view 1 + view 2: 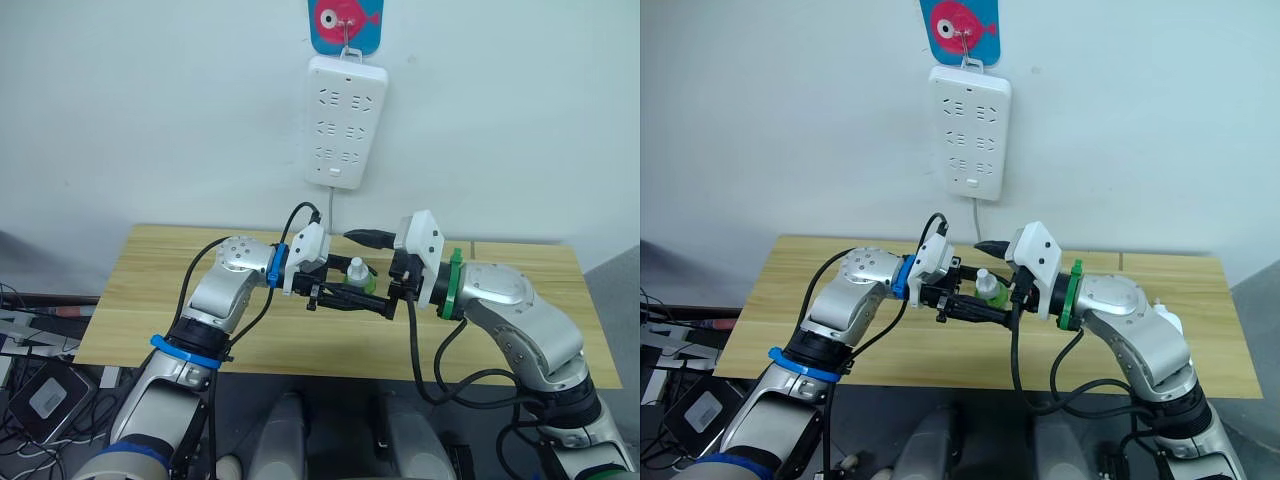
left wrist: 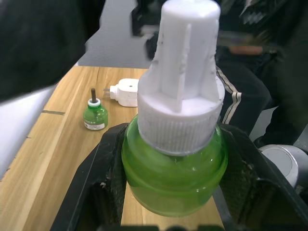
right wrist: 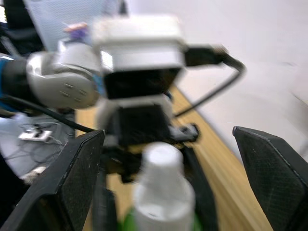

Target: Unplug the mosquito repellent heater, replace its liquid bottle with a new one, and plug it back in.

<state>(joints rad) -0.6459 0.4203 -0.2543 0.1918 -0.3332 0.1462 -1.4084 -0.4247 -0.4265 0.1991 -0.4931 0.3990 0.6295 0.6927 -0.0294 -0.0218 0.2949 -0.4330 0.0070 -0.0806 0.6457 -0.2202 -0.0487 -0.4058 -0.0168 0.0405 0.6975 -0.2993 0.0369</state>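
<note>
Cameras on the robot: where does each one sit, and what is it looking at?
Left eye and right eye views: on the head, looking down at both arms over the wooden table.
Left wrist view: on the left arm, looking along its fingers clamping the green bottle.
Right wrist view: on the right arm, looking past open fingers at that bottle's white cap.
All share the bottle.

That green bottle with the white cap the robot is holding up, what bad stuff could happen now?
1. The left gripper holds the capped green bottle above the table by its rounded sides; it could slip and fall.
2. The right gripper is open around the white cap; closing off-centre could knock the bottle askew.
3. A dropped bottle might hit the uncapped bottle or the heater lying on the table.
</note>
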